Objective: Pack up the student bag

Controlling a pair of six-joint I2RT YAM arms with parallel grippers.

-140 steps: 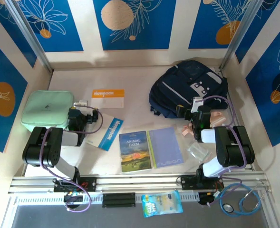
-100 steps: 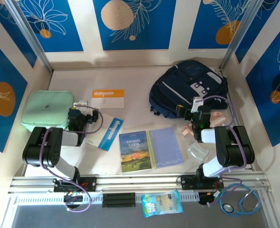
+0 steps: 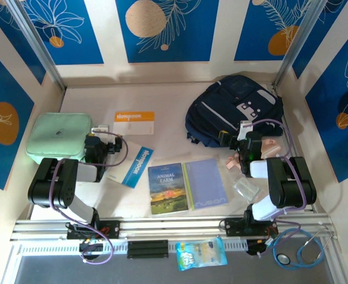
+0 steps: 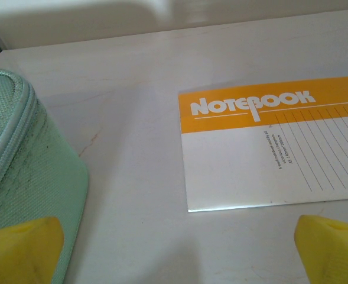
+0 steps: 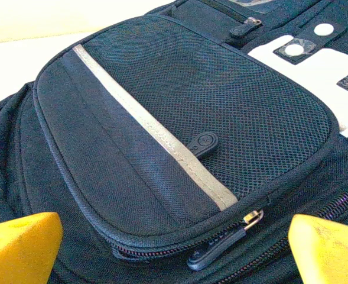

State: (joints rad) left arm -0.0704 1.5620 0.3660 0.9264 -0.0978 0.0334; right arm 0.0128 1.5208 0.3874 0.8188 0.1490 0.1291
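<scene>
The student bag (image 3: 233, 106), dark navy with a grey-white patch, lies at the back right of the table. My right gripper (image 3: 237, 135) stands open at its near edge. In the right wrist view its yellow fingertips (image 5: 21, 245) flank the bag's front pocket (image 5: 179, 130), and a black zipper pull (image 5: 221, 247) lies between them, untouched. My left gripper (image 3: 98, 133) is open and low over bare table between the mint green case (image 3: 58, 136) and an orange-and-white notebook (image 3: 133, 123). Its yellow fingertips (image 4: 21, 248) hold nothing; the case (image 4: 20, 177) and notebook (image 4: 268, 148) lie ahead.
An Animal Farm book (image 3: 168, 188) and a lilac notebook (image 3: 205, 183) lie side by side at centre front. A blue-and-white booklet (image 3: 135, 164) sits left of them. A clear plastic pouch (image 3: 245, 187) lies by the right arm. A snack packet (image 3: 201, 253) and stethoscope (image 3: 301, 248) rest below the rail.
</scene>
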